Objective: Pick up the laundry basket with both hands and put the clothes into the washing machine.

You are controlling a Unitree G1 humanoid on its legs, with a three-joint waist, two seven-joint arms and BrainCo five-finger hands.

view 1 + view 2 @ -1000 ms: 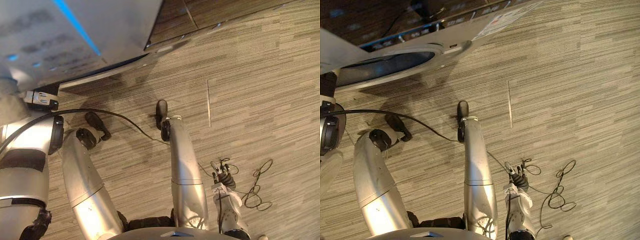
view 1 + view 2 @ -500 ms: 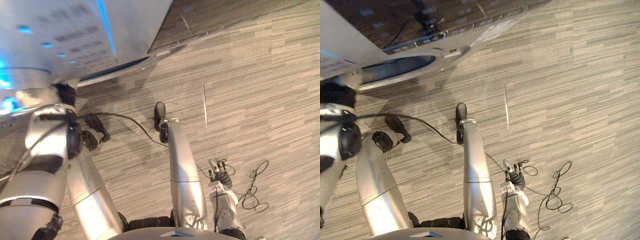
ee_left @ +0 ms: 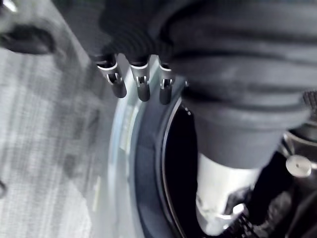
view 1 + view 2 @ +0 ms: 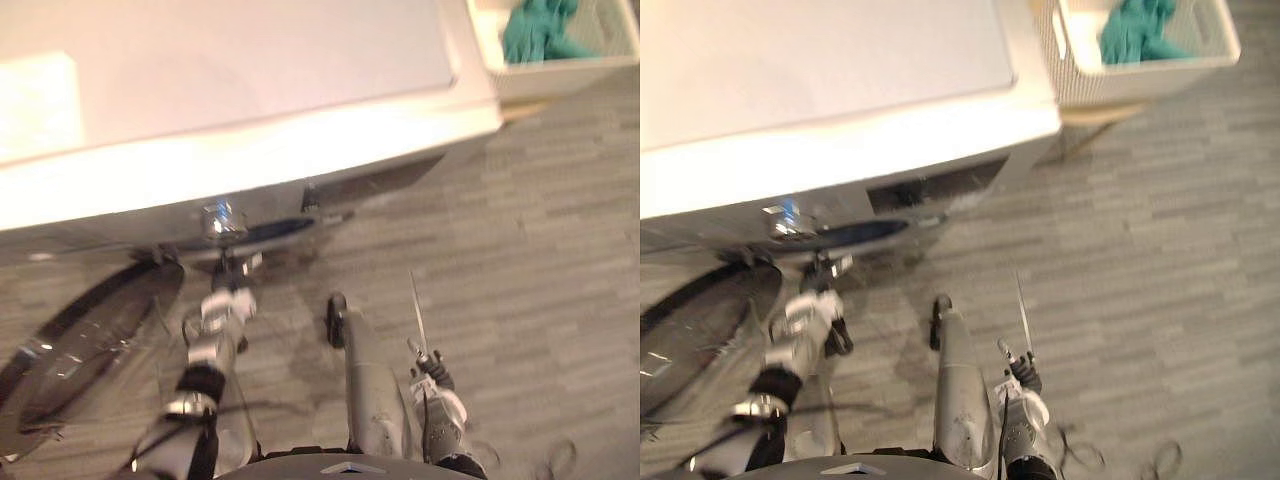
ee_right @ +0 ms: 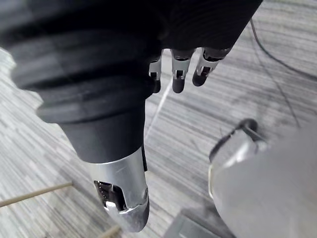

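Fingers [image 3: 140, 85] hang loose on both hands, nothing gripped, basket not yet lifted.
The left hand [image 4: 215, 313] hangs by the washing machine [image 4: 820, 90], whose round door [image 4: 80, 345] stands swung open, so the machine looks ready for loading. The right hand [image 4: 430, 375] hangs over the floor [image 4: 540, 260], equally slack. The white laundry basket [image 4: 1130, 87], teal clothes [image 4: 1137, 28] inside, sits beside the machine's right corner, well apart from both hands; reaching it likely comes first.
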